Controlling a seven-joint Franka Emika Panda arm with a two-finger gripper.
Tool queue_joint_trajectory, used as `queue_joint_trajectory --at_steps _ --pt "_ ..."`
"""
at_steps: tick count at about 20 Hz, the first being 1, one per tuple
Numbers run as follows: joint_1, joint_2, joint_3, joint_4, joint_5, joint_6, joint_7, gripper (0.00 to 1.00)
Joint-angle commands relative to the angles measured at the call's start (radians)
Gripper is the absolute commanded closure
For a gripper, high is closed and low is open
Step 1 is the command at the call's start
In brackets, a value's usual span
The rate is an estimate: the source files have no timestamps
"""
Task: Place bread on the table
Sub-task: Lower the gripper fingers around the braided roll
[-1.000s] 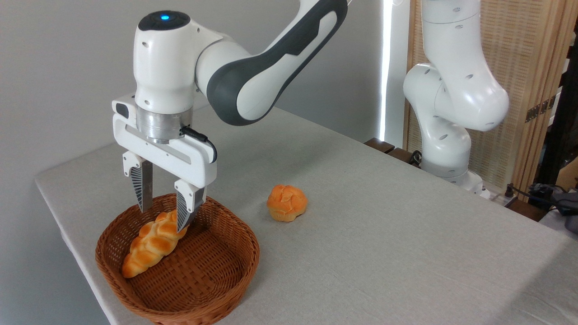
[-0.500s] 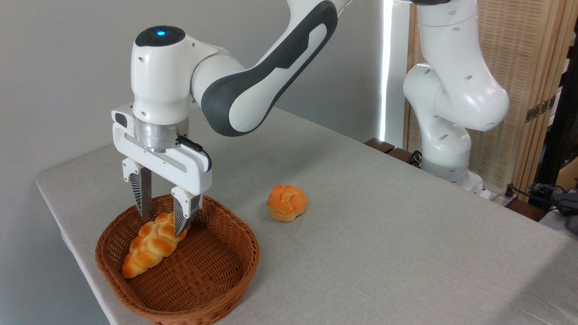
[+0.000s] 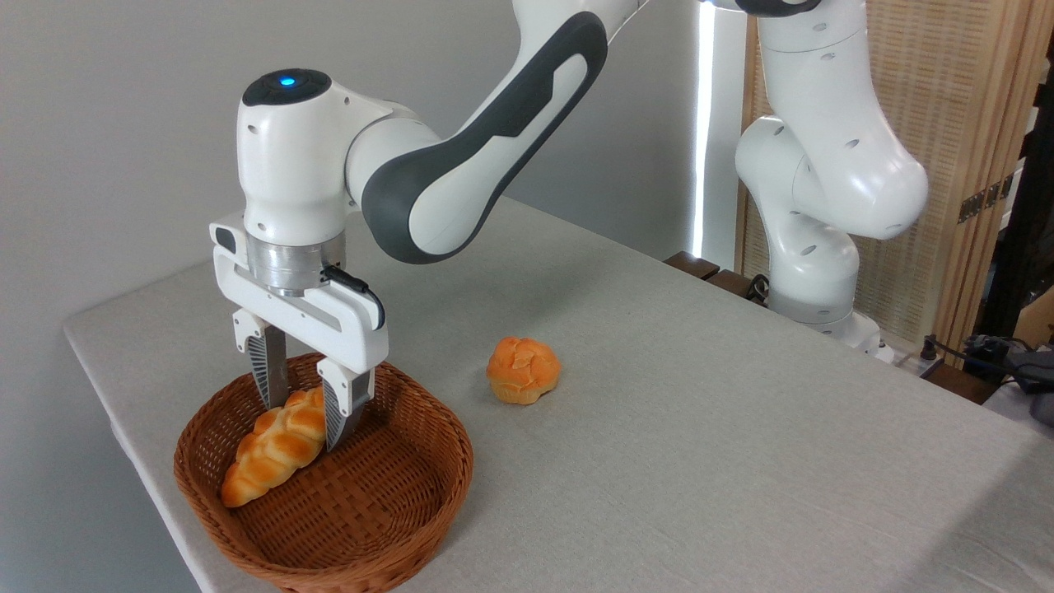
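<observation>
- Spreading across most of the scene, the desk (image 3: 700, 428) has a light grey cloth-like top with rounded corners, running from the far left to the near right.
- Reaching in from the upper right, the white and dark grey arm (image 3: 461, 173) bends down over the left part of the desk, and a blue light glows on top of its wrist housing.
- Sitting at the near left edge of the desk, the brown woven basket (image 3: 387, 502) is round and shallow.
- Pointing straight down into the far side of the basket, the pincer (image 3: 305, 412) has its two ribbed fingers (image 3: 338, 412) spread, one on each side of the loaf's far end; whether they touch the crust I cannot tell.
- Lying inside the basket, the bread (image 3: 268, 453) is a glossy golden braided loaf, running from the near left towards the far right, its far end between the fingers.
- Resting on the bare desk to the right of the basket and apart from it, a small round orange bun (image 3: 523, 371) sits alone.
</observation>
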Motion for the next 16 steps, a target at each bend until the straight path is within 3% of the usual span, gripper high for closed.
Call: queue_joint_trajectory --at_steps 1,16 --pt "0.001 -0.002 0.000 -0.003 0.017 0.026 0.005 0.59" --pt "0.003 -0.011 0.001 -0.001 0.015 0.024 0.002 0.60"
